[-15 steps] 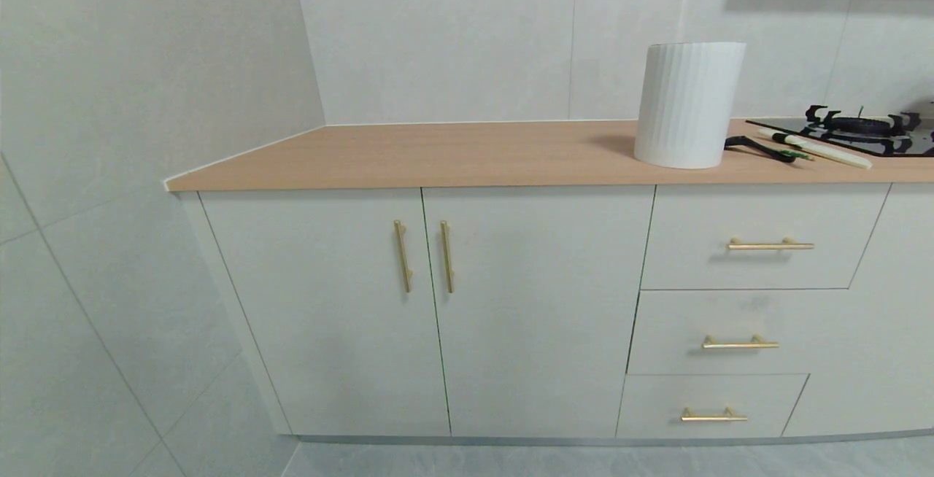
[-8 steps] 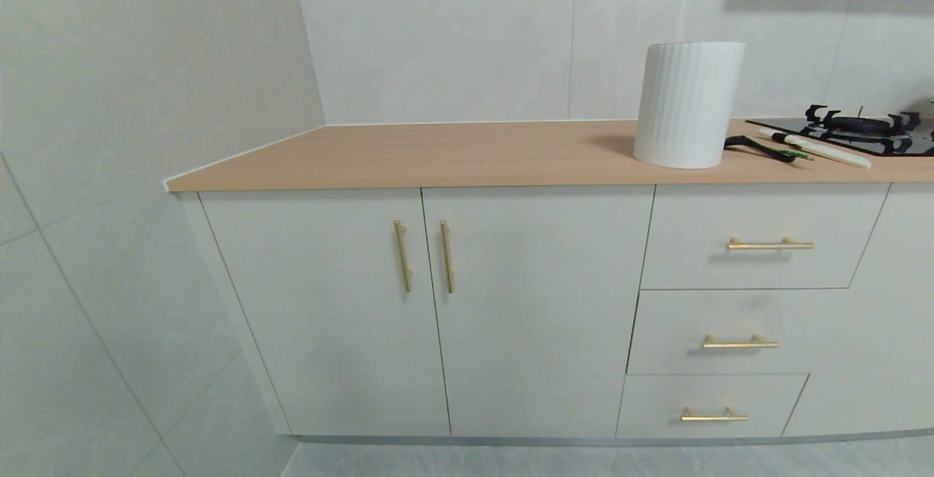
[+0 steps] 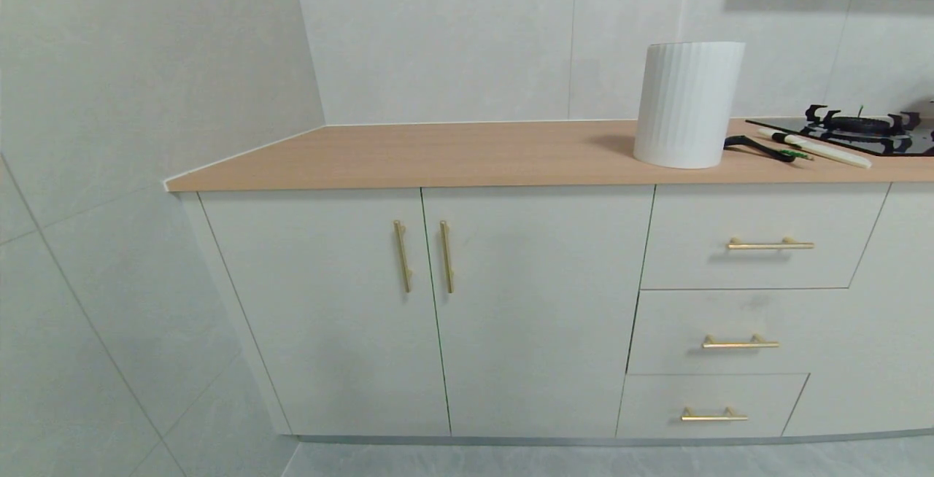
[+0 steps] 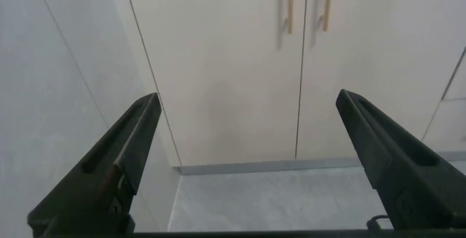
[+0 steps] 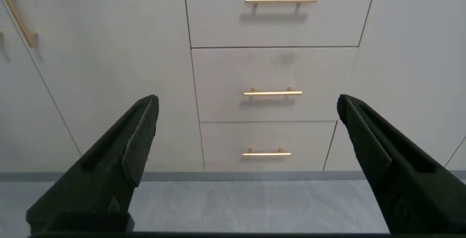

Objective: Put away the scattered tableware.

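Left hand (image 4: pixel 246 98) and right hand (image 5: pixel 246 100) are hanging apart, empty, before any pickup. Next is probably reaching the utensils (image 3: pixel 817 149) beside the ribbed holder (image 3: pixel 687 105).

A wooden countertop (image 3: pixel 452 156) (set atop white cabinets (image 3: pixel 540 302)) is occupied toward its right end by an upright white ribbed container (image 3: pixel 688 105), beside which a black-handled utensil (image 3: pixel 759 147) and a cream-coloured utensil (image 3: pixel 821 149) are laid at the edge of a black gas hob (image 3: pixel 868 133).
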`<state>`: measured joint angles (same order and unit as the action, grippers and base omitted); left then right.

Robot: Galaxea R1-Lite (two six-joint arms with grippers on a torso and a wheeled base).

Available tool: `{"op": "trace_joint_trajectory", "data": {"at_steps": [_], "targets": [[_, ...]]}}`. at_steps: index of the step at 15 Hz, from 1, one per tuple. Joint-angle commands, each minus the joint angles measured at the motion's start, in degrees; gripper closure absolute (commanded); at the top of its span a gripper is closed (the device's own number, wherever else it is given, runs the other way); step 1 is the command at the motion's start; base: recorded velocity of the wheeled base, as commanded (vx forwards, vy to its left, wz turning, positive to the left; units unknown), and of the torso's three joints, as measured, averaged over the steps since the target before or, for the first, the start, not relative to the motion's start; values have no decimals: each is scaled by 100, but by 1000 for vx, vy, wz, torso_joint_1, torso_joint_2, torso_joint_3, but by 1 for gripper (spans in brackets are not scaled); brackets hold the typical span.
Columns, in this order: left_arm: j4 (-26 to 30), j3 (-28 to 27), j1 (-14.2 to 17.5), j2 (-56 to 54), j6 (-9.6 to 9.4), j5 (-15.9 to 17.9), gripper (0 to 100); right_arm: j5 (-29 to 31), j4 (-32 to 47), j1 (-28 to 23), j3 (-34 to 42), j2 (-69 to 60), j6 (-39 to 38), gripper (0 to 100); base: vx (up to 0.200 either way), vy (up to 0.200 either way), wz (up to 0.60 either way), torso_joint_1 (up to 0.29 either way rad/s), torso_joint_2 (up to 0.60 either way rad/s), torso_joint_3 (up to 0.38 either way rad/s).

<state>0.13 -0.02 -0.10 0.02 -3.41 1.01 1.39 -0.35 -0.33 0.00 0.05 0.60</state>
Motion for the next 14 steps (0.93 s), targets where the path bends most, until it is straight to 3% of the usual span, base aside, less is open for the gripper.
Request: {"op": "trace_joint_trajectory", "data": {"at_steps": [1, 8, 14], "targets": [[4, 2, -8, -2, 95, 13, 0, 2, 0, -2, 0, 13, 2, 0, 0, 0, 0, 0, 0, 0], [-5, 2, -8, -2, 210, 13, 0, 2, 0, 7, 0, 13, 2, 0, 0, 0, 0, 0, 0, 0], [-5, 2, -8, -2, 227, 13, 0, 2, 0, 7, 0, 13, -7, 0, 0, -200, 0, 2, 5, 2]]}}
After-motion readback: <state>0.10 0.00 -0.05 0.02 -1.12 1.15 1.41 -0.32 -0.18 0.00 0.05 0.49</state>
